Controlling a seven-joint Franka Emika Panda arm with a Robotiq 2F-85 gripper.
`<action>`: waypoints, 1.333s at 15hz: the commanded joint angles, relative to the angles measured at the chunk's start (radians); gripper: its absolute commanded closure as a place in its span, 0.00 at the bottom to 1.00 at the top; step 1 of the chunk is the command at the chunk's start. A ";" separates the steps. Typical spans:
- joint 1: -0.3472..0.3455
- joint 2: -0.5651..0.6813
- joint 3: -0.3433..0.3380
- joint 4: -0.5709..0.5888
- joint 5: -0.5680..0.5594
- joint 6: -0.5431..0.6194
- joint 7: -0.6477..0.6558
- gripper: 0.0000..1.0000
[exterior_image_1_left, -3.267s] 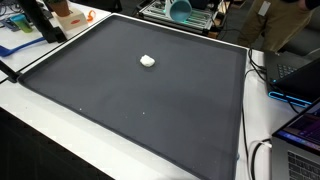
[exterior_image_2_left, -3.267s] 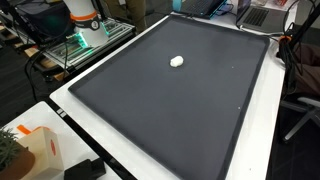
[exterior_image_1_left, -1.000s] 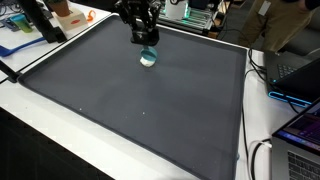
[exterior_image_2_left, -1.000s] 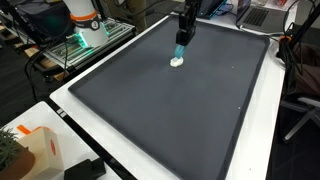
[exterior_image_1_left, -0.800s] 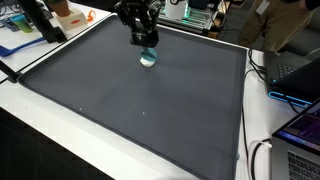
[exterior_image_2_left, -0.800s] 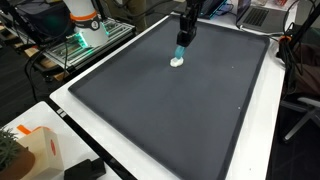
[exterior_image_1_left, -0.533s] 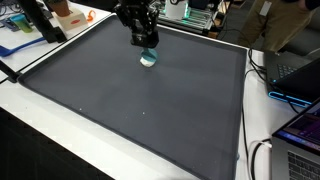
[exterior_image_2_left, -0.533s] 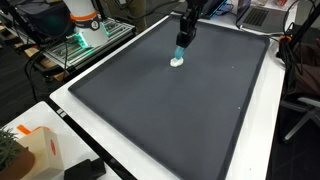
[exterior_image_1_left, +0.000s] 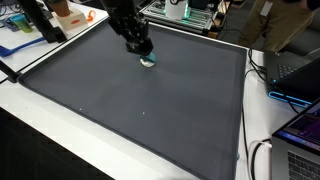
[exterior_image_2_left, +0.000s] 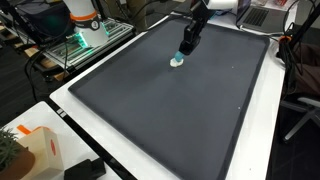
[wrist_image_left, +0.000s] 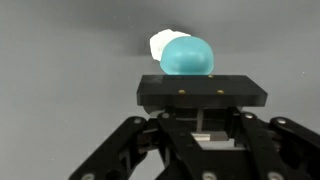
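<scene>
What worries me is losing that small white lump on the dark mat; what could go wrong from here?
The black gripper is shut on a teal rounded object beside the small white lump; a sideways move could knock the lump across the dark grey mat. In the wrist view the teal object hides part of the lump, so misjudging contact seems possible.

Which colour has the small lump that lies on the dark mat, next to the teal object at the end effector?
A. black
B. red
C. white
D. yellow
C: in the wrist view the lump that shows just behind the teal object is white, against the dark mat.
</scene>
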 joint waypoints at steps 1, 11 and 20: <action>-0.026 0.079 -0.008 -0.007 0.028 -0.033 -0.015 0.79; -0.110 0.067 -0.003 -0.019 0.165 -0.221 -0.185 0.79; -0.124 -0.171 -0.015 -0.191 0.237 -0.091 -0.187 0.79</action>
